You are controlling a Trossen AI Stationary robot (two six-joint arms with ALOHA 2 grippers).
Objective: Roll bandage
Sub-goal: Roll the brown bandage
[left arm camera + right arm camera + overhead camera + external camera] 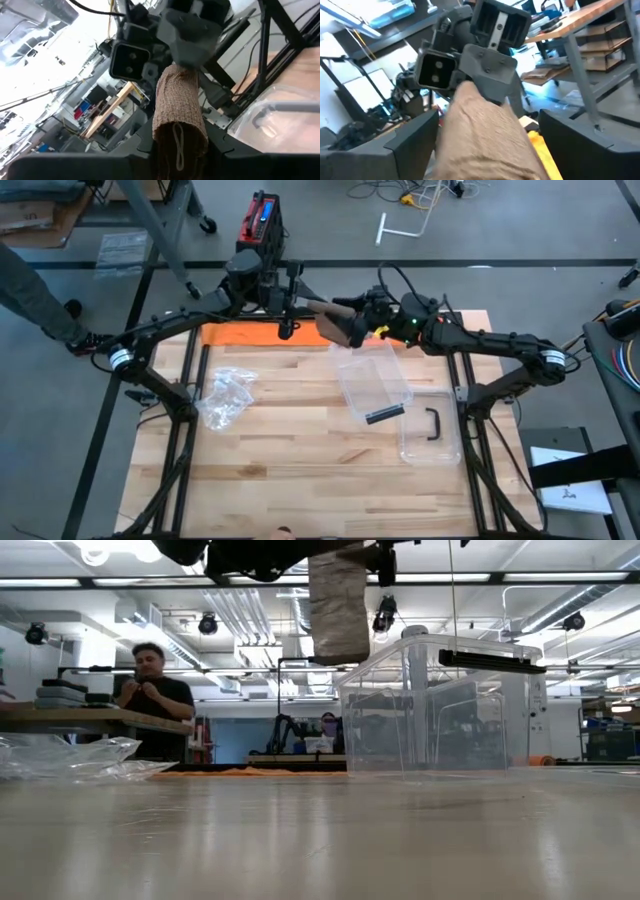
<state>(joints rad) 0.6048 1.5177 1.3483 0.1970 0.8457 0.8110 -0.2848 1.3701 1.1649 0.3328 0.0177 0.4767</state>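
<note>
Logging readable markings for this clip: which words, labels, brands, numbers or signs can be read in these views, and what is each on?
None can be read.
Red and black case on the floor, high view: blue patch, any print too small.
Papers on the floor: print blurred.
White sheet at the right edge: dark mark, unreadable.
Bandage, clear bin: no lettering visible.

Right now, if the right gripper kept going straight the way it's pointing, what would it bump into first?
Most likely the tan bandage roll, already sitting between its open fingers. Just past that comes the left gripper, holding the roll's other end, though how far off is hard to judge.
</note>
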